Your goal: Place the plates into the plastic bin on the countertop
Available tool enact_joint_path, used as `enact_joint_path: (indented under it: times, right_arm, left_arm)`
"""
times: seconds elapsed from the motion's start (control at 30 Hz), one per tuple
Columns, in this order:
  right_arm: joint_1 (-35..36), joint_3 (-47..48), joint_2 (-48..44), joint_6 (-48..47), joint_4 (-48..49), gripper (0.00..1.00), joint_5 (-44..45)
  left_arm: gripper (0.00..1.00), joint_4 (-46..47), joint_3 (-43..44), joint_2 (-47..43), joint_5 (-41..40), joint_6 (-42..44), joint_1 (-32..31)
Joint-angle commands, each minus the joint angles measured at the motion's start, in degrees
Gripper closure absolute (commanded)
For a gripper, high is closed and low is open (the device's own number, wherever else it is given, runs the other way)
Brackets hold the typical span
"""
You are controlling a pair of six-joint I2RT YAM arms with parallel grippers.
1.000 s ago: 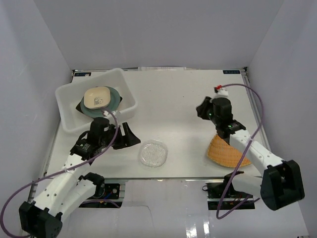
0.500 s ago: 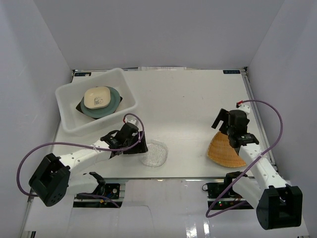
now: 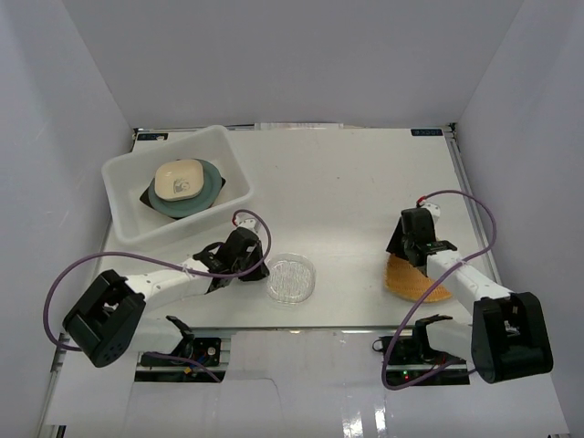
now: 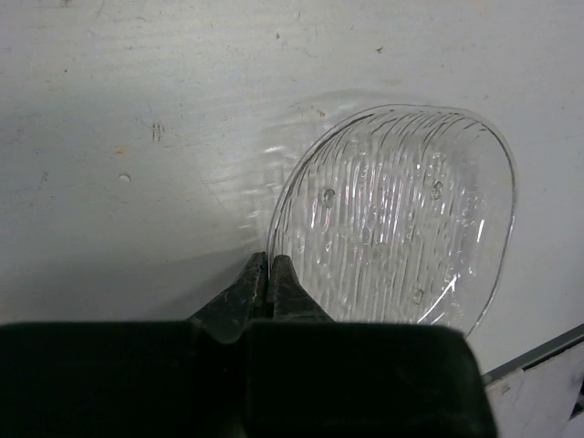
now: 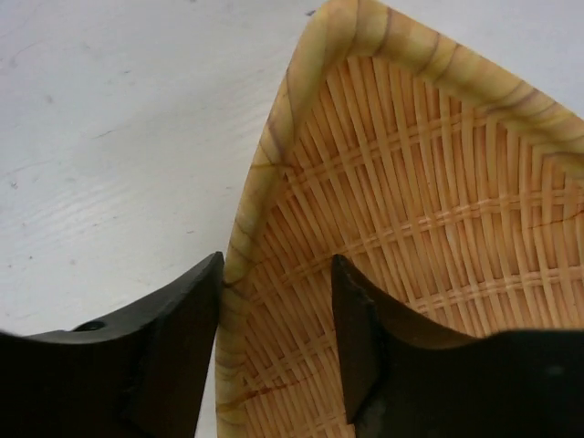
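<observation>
A small clear glass plate (image 3: 294, 278) (image 4: 401, 219) lies on the white countertop (image 3: 347, 192) near the front edge. My left gripper (image 3: 265, 270) (image 4: 269, 262) is shut on its near-left rim. An orange woven plate (image 3: 422, 283) (image 5: 438, 201) lies at the front right. My right gripper (image 3: 408, 258) (image 5: 277, 265) is open astride its rim: one finger touches the outside, the other stands inside with a gap. The plastic bin (image 3: 239, 173) at the back left holds a cream square plate (image 3: 178, 179) on a teal plate (image 3: 212, 187), over a dark-rimmed dish (image 3: 146, 196).
White walls close in the countertop on three sides. A metal rail (image 3: 301, 329) runs along the front edge just below the glass plate. Purple cables loop from both arms over the table.
My left gripper has shut on the glass plate's rim, and the plate has slid slightly right. My right gripper dropped onto the woven plate's edge, its jaws wider, and the plate now lies flatter.
</observation>
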Motion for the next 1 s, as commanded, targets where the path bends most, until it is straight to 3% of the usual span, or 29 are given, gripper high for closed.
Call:
enact_joint_path:
  times: [0.0,0.2,0.43,0.47,0.57,0.6,0.7,0.83,0.9,0.97]
  right_arm:
    - [4.0,0.3,4.2,3.0,3.4,0.57,-3.7]
    - [12.6,5.3,10.6,4.5,13.6,0.78,-11.3]
    - [20.4,23.5,25.2,0.0,13.8,0.82,-16.8]
    - [20.6,24.8,26.3,-0.2,13.8,0.80,-16.9]
    - [20.8,29.1,25.6,-1.4,12.3,0.50,-18.7]
    - [20.8,29.7,24.8,-1.8,11.9,0.32,-19.1]
    - [20.6,28.7,19.1,-3.3,10.9,0.13,-18.8]
    - [17.9,22.7,9.3,-2.7,10.9,0.09,-17.9]
    - [15.1,15.4,3.0,-0.8,11.2,0.09,-17.8]
    - [8.1,7.0,-2.2,2.2,12.8,0.10,-18.9]
  left_arm:
    - [1.00,-0.2,-1.2,-1.8,-3.3,0.7,-0.3]
    - [1.00,-3.1,-0.1,-8.2,-7.0,-0.2,-0.3]
    - [1.00,-10.8,11.4,-15.4,-17.0,1.5,1.0]
    - [1.00,-11.9,12.8,-16.5,-17.6,2.0,1.8]
    - [1.00,-12.6,18.0,-17.9,-16.0,4.6,7.4]
    - [1.00,-12.5,19.1,-17.8,-14.6,5.2,11.9]
    - [1.00,-11.2,23.3,-15.8,-9.2,6.6,21.1]
    - [1.00,-10.9,29.2,-9.5,-5.8,7.6,31.2]
    - [1.00,-10.6,31.4,-7.1,-2.4,7.0,37.3]
    - [1.00,-9.4,32.3,-4.2,-0.1,5.8,43.3]
